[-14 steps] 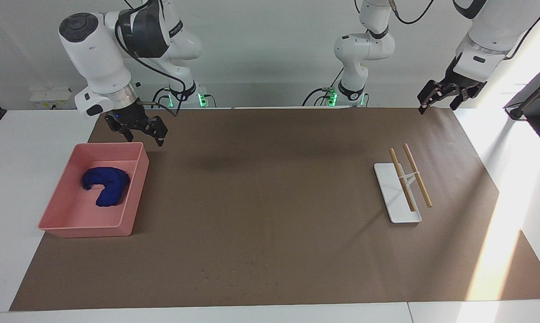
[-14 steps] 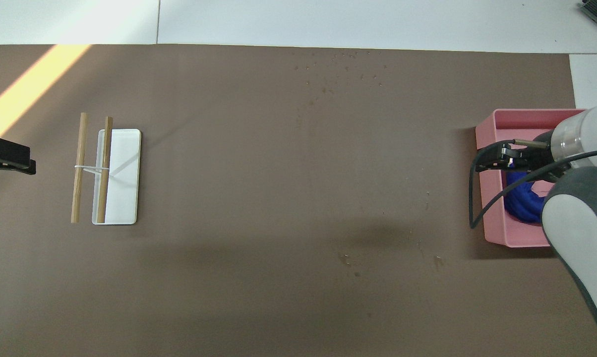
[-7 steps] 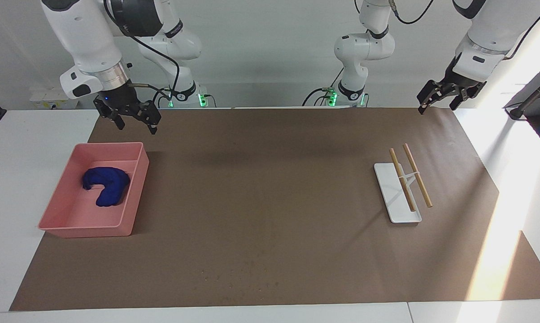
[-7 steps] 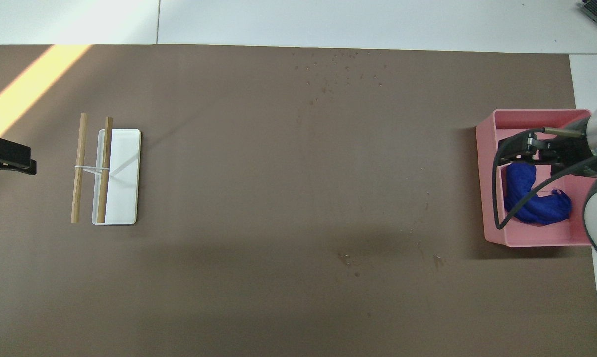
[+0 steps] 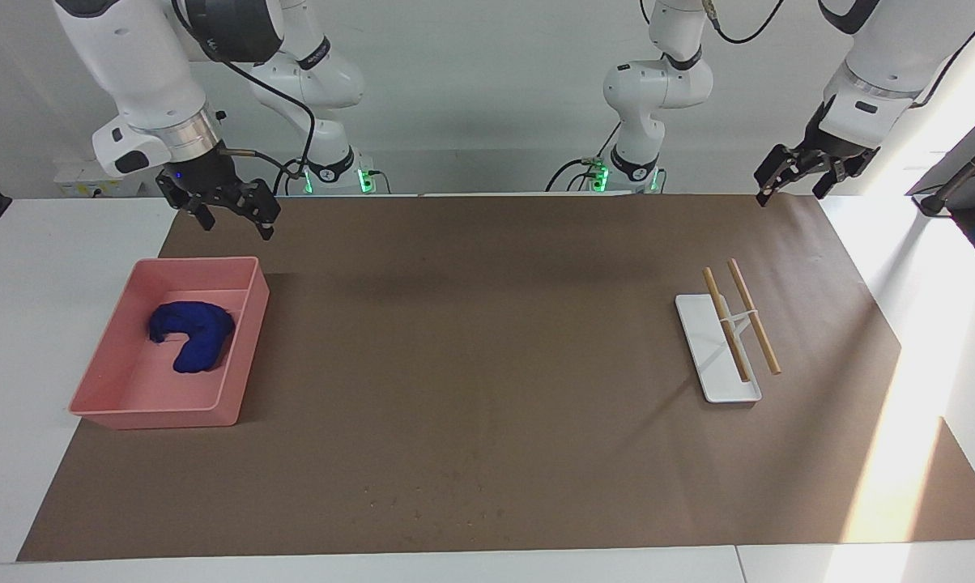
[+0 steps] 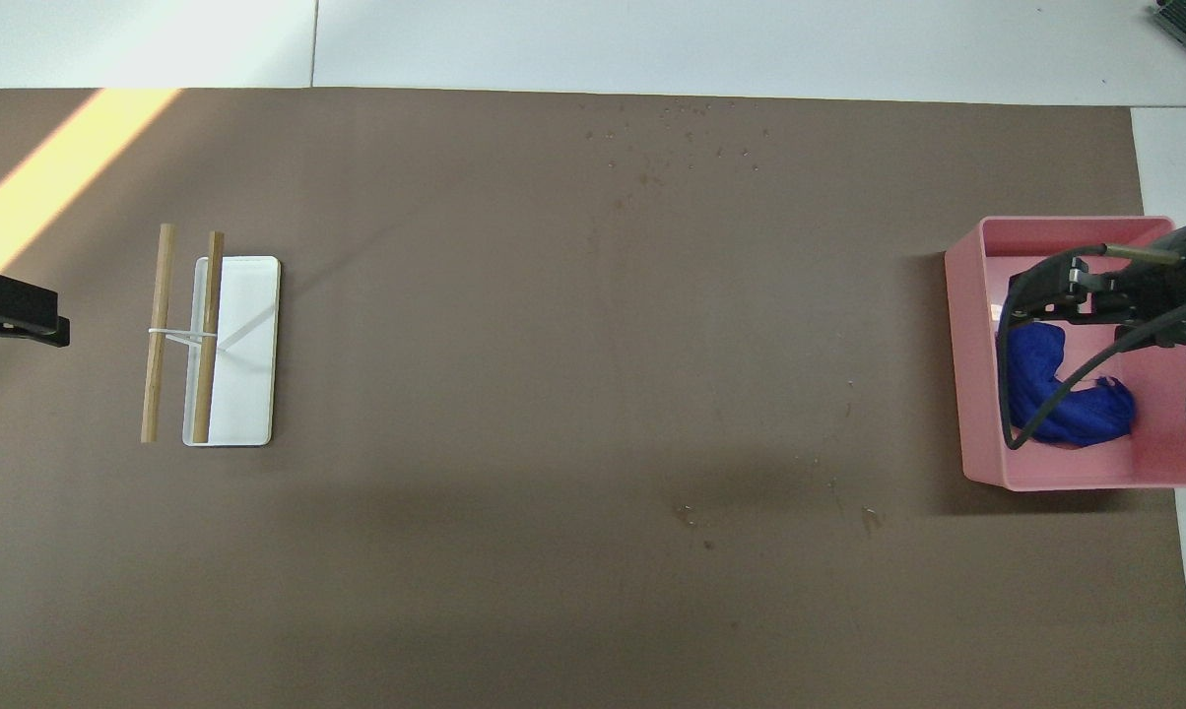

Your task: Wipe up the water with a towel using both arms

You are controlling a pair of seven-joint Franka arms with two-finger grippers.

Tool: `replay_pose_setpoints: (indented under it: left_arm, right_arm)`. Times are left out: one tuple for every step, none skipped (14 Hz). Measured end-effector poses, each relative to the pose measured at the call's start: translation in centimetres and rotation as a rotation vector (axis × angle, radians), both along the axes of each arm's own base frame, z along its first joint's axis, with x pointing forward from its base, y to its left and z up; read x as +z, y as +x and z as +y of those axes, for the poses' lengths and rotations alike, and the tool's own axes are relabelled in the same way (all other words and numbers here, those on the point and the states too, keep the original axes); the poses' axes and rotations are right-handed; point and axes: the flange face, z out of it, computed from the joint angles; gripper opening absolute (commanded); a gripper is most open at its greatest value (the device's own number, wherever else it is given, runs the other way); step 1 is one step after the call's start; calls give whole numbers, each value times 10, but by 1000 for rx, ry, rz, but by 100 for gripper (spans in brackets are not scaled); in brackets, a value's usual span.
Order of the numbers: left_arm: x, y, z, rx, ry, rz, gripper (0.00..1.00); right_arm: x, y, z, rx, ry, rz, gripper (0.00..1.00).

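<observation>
The blue towel (image 5: 192, 334) (image 6: 1056, 394) lies crumpled in the pink tray (image 5: 249, 340) (image 6: 967, 345) at the right arm's end of the table. My right gripper (image 5: 236, 225) (image 6: 1021, 295) hangs open and empty, high over the tray, well clear of the towel. My left gripper (image 5: 789, 194) (image 6: 56, 330) waits open and empty over the paper's edge at the left arm's end. Water (image 5: 447, 494) (image 6: 687, 138) shows as scattered specks on the brown paper, farther from the robots than the tray. A few more specks (image 6: 691, 512) lie nearer to the robots.
A white tray with two wooden rods (image 5: 726, 340) (image 6: 209, 340) sits toward the left arm's end. Brown paper (image 5: 487, 340) covers most of the white table. A dark object (image 5: 965, 174) stands at the table's edge by the left arm.
My right gripper has risen and drawn back toward its own end, uncovering more of the towel in the overhead view. The left arm, towel and tray have not moved.
</observation>
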Motion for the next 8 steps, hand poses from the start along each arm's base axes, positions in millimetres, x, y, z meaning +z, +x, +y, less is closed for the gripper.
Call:
replay_pose_setpoints:
  left_arm:
    - [0, 0, 0, 1, 0, 0, 100]
    - [0, 0, 1, 1, 0, -1, 100]
    - [0, 0, 0, 1, 0, -1, 100]
    - [0, 0, 0, 1, 0, -1, 100]
    - [1, 0, 0, 1, 0, -2, 100]
    - [1, 0, 0, 1, 0, -2, 100]
    - [1, 0, 0, 0, 0, -3, 100]
    - [2, 0, 0, 0, 0, -4, 100]
  right_arm:
    - [0, 0, -3, 12, 1, 4, 100]
    - [0, 0, -5, 17, 1, 5, 100]
    - [0, -1, -5, 20, 1, 6, 100]
    - [-1, -1, -4, 23, 1, 7, 100]
    - [-1, -1, -4, 24, 1, 7, 100]
    - [-1, -1, -4, 24, 1, 7, 100]
    - [-1, -1, -4, 25, 1, 7, 100]
    - [-1, -1, -3, 26, 1, 8, 100]
